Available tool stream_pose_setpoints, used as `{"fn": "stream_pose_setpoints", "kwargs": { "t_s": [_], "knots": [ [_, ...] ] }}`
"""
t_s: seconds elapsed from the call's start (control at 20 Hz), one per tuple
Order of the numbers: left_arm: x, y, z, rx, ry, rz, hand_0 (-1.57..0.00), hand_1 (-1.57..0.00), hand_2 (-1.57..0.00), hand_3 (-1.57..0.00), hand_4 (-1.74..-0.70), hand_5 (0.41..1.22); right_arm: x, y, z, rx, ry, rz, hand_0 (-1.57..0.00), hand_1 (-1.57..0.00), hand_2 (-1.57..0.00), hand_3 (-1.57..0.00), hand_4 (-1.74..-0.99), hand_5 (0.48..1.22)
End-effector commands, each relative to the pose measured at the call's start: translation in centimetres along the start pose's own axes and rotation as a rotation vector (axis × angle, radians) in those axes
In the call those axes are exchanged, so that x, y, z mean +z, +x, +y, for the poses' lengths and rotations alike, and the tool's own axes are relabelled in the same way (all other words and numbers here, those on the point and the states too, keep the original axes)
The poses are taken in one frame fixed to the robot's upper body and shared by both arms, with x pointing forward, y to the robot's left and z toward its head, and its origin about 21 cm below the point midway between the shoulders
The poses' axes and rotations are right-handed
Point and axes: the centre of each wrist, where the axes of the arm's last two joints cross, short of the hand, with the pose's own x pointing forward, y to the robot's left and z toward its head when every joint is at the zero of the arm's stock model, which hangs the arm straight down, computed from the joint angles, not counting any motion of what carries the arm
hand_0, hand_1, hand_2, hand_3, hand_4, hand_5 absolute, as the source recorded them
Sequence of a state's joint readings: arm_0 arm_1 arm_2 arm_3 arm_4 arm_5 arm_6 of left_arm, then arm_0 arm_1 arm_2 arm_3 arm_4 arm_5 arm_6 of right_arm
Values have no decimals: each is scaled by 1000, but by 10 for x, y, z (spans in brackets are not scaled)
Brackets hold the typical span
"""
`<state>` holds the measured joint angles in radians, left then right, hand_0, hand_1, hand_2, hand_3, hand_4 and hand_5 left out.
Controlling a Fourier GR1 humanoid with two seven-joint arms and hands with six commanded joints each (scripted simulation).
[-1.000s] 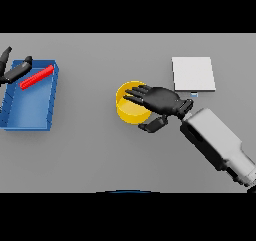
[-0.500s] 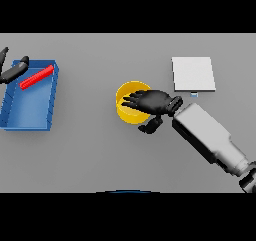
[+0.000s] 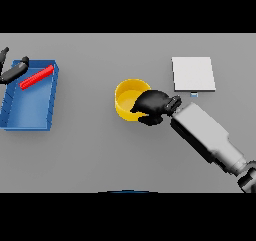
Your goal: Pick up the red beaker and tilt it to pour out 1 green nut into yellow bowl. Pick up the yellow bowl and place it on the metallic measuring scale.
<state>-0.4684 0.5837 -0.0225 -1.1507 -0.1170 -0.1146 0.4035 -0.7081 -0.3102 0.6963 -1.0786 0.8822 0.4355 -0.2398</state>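
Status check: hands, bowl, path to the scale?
Right hand fingers curled on yellow bowl rim. Left hand idle by blue tray. Bowl on table; path to scale unobstructed.

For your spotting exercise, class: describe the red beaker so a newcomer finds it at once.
Look to the grey table's left edge, where a blue tray sits. Lying slantwise in its upper part is the red beaker, the only red thing, slim and rod-like, beside the dark left hand.
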Motion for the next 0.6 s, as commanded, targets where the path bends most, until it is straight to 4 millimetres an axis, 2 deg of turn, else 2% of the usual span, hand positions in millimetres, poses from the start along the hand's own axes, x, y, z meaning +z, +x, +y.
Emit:
{"fn": "stream_pose_setpoints", "kwargs": {
  "t_s": [0.0, 0.15, 0.3, 0.55],
  "knots": [
    [-3, 5, 2, 0, 4, 4, 1, 1, 1, 1, -787, 707, 0, 0, 0, 6, 0, -7, -1114, -1094, -1071, -882, -1578, 1113],
    [-1, 4, 0, -10, 4, -1, 1, 1, 1, 1, -784, 711, -1, 3, -4, -6, 15, 6, -1337, -1327, -1246, -1066, -1658, 1166],
    [-1, 5, -2, -4, 1, -5, 1, 1, 1, 1, -785, 712, 2, 0, -6, -13, 31, 10, -1451, -1446, -1330, -1171, -1698, 1193],
    [0, 6, -1, -18, 12, -1, 1, 1, 1, 1, -775, 706, 18, -1, -27, -18, 3, 0, -1532, -1530, -1440, -1173, -1727, 1212]
  ]
}}
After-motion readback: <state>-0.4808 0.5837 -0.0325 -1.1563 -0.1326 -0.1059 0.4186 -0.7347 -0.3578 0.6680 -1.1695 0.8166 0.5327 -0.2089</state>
